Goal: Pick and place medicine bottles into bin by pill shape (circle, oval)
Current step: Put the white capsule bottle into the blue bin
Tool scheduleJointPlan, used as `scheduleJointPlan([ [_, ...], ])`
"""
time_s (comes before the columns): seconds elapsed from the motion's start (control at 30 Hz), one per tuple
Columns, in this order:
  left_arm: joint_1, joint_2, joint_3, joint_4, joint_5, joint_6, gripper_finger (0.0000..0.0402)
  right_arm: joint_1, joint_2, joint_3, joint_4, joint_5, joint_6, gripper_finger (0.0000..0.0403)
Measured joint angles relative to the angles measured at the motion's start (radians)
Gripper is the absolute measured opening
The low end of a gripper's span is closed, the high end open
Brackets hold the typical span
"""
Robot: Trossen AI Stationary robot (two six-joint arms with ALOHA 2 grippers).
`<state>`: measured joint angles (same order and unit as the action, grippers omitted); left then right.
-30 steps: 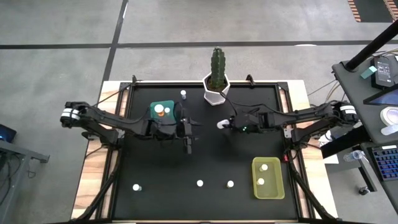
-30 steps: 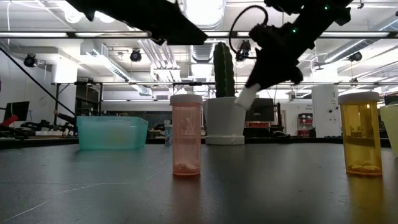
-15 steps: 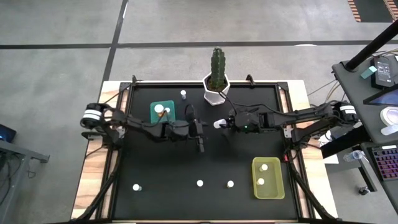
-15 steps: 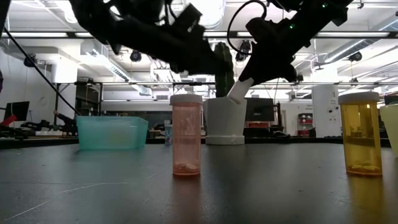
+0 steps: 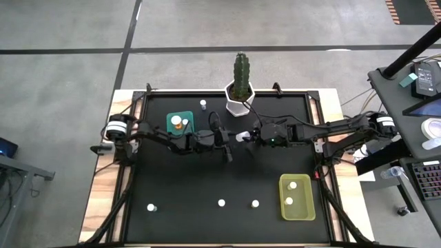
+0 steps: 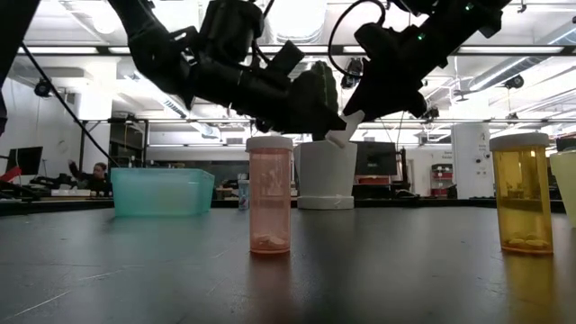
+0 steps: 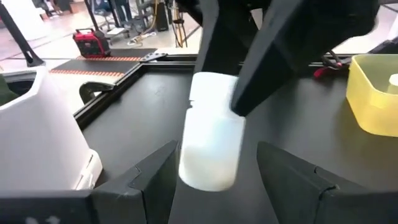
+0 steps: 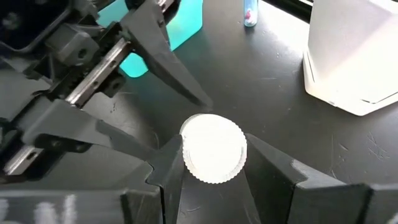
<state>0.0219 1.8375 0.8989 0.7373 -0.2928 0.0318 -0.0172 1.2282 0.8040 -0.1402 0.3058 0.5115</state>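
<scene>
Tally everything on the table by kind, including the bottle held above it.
Medicine bottles: 9
Bins: 2 (teal bin, yellow bin)
Cactus pot: 1
Total: 12

A white-capped white bottle, black table, teal bin, yellow bin, green cactus in white pot

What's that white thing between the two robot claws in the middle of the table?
A white bottle, held in the right gripper. The left gripper's open jaws flank it, clearest in the left wrist view.
</scene>
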Motion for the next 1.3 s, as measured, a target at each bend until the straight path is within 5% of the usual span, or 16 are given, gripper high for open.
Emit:
scheduleJointPlan([
  [0.67, 0.002, 0.005, 0.003, 0.024, 0.000, 0.002, 0.0200, 0.000, 0.000, 0.000, 0.093, -0.052, 0.064, 0.0141],
  [0.9, 0.002, 0.005, 0.003, 0.025, 0.003, 0.004, 0.0150, 0.000, 0.000, 0.000, 0.094, -0.053, 0.050, 0.0142],
  [1.0, 0.002, 0.005, 0.003, 0.024, 0.003, 0.003, 0.0122, 0.000, 0.000, 0.000, 0.094, -0.054, 0.050, 0.0155],
  [1.3, 0.002, -0.020, -0.004, -0.005, 0.002, 0.000, 0.0122, -0.002, -0.033, 0.000, 0.068, -0.051, 0.035, 0.0208],
])
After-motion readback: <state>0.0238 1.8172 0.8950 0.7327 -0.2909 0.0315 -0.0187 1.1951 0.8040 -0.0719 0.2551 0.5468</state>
